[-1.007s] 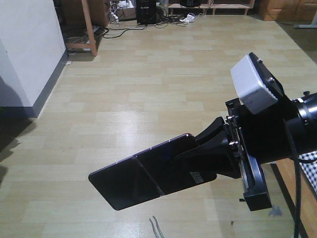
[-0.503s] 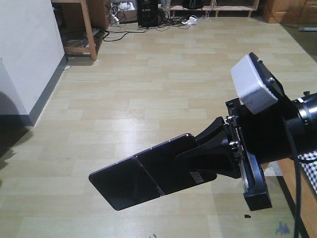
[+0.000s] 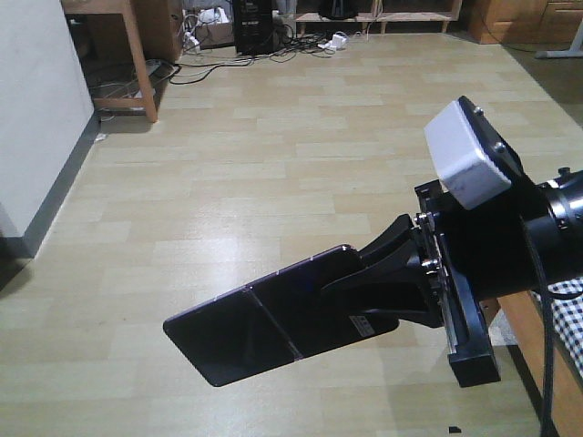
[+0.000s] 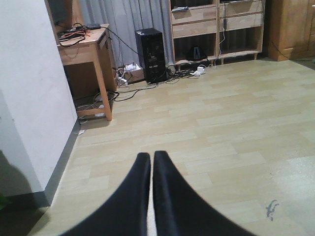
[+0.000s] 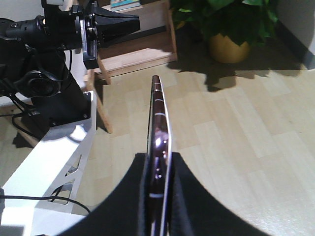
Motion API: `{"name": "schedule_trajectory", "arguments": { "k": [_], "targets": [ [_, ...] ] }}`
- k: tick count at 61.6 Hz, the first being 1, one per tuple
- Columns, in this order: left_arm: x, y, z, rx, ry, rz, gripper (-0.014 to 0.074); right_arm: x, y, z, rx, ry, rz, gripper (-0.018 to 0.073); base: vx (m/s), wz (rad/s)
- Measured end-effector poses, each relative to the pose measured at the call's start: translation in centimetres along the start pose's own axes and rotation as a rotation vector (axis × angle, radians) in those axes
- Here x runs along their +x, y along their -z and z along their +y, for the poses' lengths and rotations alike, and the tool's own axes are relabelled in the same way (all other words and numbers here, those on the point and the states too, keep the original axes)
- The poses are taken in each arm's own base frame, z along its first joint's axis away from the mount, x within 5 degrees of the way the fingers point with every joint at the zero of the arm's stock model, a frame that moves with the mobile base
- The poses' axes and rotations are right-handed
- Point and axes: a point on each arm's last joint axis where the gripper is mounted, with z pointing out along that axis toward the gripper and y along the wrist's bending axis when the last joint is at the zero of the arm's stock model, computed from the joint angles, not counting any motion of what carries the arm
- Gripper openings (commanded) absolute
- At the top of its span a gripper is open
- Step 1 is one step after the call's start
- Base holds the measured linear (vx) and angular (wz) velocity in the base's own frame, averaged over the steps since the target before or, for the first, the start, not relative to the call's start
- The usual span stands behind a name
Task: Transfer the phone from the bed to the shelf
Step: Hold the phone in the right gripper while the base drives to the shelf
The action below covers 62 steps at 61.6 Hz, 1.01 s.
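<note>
Glossy black phone (image 3: 264, 323), rose-edged, tilted midair

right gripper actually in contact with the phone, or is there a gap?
Touching. The right wrist view shows the phone edge-on, pinched between both fingers of the right gripper, with no gap on either side.
</note>
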Motion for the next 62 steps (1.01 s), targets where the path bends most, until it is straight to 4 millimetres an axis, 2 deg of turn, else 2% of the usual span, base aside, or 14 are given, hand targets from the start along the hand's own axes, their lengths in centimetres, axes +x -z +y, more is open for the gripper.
{"name": "schedule_trajectory", "arguments": {
  "k": [62],
  "targets": [
    [0.0,0.0,0.0,0.0,0.0,0.0,0.0001,-0.01,0.02,0.03,0.0,0.001,0.0,-0.0002,0.37,0.0]
  ]
}}
